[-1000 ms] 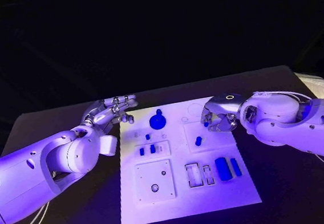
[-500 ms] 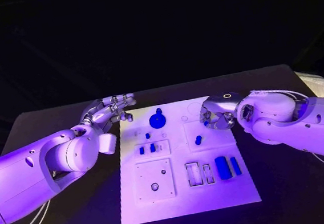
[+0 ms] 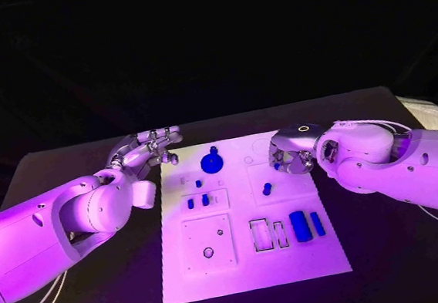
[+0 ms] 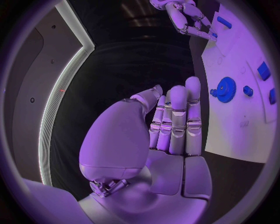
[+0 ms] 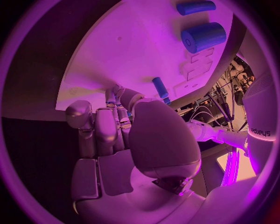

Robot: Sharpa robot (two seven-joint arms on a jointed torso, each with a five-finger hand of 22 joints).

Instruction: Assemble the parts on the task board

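While the white task board (image 3: 255,271) lies flat in the middle of the black counter (image 3: 395,264), most of its small blue parts look unassembled to me; a round blue gear (image 3: 212,163) sits near the far edge, 2 short blue pegs (image 3: 198,201) stand side by side in a framed recess at the left, a lone blue peg (image 3: 267,188) lies toward the right, and a fat blue cylinder (image 3: 300,227) rests just beside a slimmer blue bar (image 3: 317,222) near 2 open white slots; I judge the job to be at an early stage, with nearly everything left to seat.

The silver left hand (image 3: 149,150) hovers just off the board's far left corner, its fingers straight and close together, holding nothing; the silver right hand (image 3: 293,157) sits over the board's far right part, fingers curled downward, and from the head camera I cannot tell whether it grips a piece.

The left wrist camera shows that hand (image 4: 169,126) flat and bare, with the gear (image 4: 224,89) beside its fingertips and apart from them; the right wrist camera adds what the head camera hides; the right hand's (image 5: 125,130) fingers are bent toward the board surface with a small blue peg (image 5: 160,88) just beyond them, though whether they pinch anything stays unclear to me.
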